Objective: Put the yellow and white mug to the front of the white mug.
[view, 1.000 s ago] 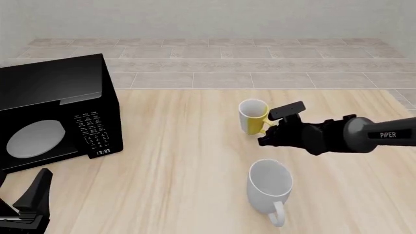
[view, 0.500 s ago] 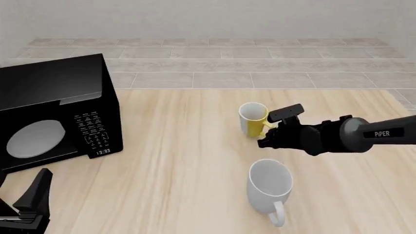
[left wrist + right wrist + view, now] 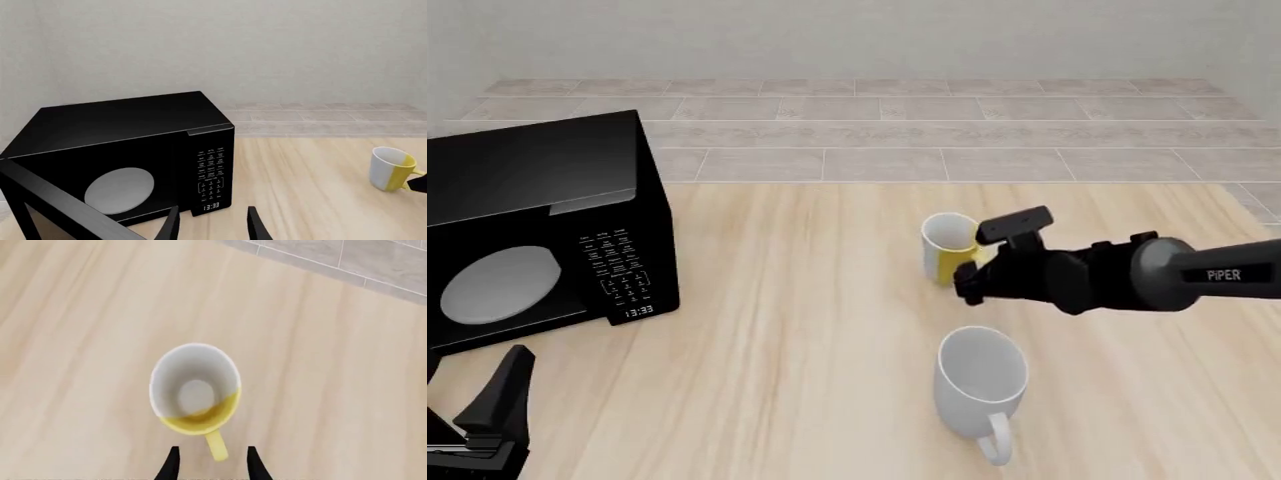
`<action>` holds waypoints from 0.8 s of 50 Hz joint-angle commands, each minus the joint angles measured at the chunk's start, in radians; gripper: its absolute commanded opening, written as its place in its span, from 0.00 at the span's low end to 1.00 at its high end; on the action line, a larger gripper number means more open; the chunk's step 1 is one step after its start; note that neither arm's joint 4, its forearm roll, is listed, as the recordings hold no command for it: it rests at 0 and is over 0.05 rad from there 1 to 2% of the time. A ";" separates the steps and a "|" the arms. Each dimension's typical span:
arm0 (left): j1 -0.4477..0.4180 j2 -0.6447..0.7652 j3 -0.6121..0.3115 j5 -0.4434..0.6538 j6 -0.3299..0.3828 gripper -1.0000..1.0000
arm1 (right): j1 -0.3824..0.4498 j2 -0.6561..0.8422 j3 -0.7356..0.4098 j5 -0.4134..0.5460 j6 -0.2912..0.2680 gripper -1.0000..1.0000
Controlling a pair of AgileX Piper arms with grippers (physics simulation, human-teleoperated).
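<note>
1. Standing upright right of centre in the front view: yellow and white mug [image 3: 946, 247], yellow handle turned toward the right gripper [image 3: 966, 284].
2. Seen from above in the right wrist view: white inside and yellow wall of the same mug [image 3: 195, 388], handle lying between the two black fingertips [image 3: 171, 463], fingers spread apart and not yet closed on it.
3. Printed in white on the right arm [image 3: 1174, 275]: "PIPER".
4. Lower centre-right, nearer the camera: larger white mug [image 3: 978, 385], handle pointing down-frame, well apart from the yellow one.
5. At left: black microwave [image 3: 541, 230], clock showing "13:33"; keypad labels too small to read.
6. Bottom left corner: left gripper [image 3: 212, 223], fingers apart, holding nothing, resting low before the microwave on the wooden table [image 3: 787, 300].
</note>
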 commanded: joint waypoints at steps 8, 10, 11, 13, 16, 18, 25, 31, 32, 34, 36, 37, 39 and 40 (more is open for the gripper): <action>0.000 0.000 0.000 0.000 0.000 1.00 | 0.000 -0.111 0.018 0.046 -0.015 1.00; 0.000 0.000 0.000 0.000 0.000 1.00 | -0.002 -0.134 0.025 0.051 -0.018 1.00; 0.000 0.000 0.000 0.000 0.000 1.00 | -0.001 -0.149 0.032 0.054 -0.018 1.00; 0.000 0.000 0.000 0.000 0.000 1.00 | 0.000 -0.186 0.044 0.064 -0.019 1.00; 0.000 0.000 0.000 0.000 0.000 1.00 | 0.003 -0.234 0.065 0.069 -0.020 1.00; 0.000 0.000 0.000 0.000 0.000 1.00 | 0.004 -0.264 0.077 0.076 -0.024 1.00; 0.000 0.000 0.000 0.000 0.000 1.00 | 0.014 -0.375 0.124 0.097 -0.034 1.00; 0.000 0.000 0.000 0.000 0.000 1.00 | 0.014 -0.480 0.183 0.104 -0.044 1.00; 0.000 0.000 0.000 0.000 0.000 1.00 | 0.015 -0.498 0.190 0.106 -0.043 1.00; 0.000 0.000 0.000 0.000 0.000 1.00 | 0.014 -0.532 0.211 0.105 -0.045 1.00; 0.000 0.000 0.000 0.000 0.000 1.00 | 0.017 -0.567 0.232 0.106 -0.044 1.00; 0.000 0.000 0.000 0.000 0.000 1.00 | 0.016 -0.580 0.239 0.109 -0.044 1.00; 0.000 0.000 0.000 0.000 0.000 1.00 | 0.018 -0.614 0.258 0.110 -0.044 1.00; 0.000 0.000 0.000 0.000 0.000 1.00 | 0.018 -0.630 0.264 0.112 -0.043 1.00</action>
